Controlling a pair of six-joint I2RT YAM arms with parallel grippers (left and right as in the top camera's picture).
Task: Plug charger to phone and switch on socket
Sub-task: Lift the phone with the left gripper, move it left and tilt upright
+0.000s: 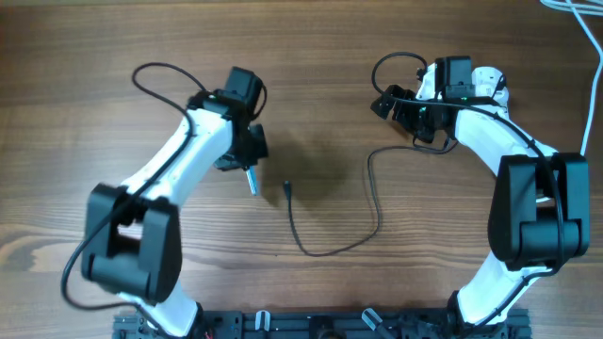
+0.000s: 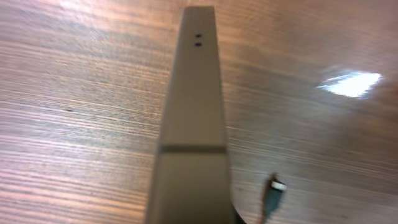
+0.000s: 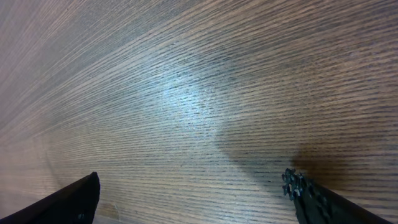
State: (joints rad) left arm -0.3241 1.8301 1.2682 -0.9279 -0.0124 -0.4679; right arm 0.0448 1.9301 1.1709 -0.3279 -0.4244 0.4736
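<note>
Charger [image 1: 378, 218] (overhead): loops across the tabletop [image 1: 311, 56], its tip just beside the left end effector [image 1: 249, 169], which clenches the phone [image 1: 252, 181] edge-on; a white cable [image 1: 577, 15] lies well apart.
Left wrist: phone [image 2: 191, 112] edge upright, charger [image 2: 273, 191] tip beside it.
Right wrist: right end effector [image 3: 193, 186] released over wood-grain tabletop.

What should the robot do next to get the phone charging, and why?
Probably move the open, empty right gripper over to the tip of the charger and grasp it. That tip lies loose on the table, unplugged, just beside the phone, which the left gripper seems to hold up on its edge.
</note>
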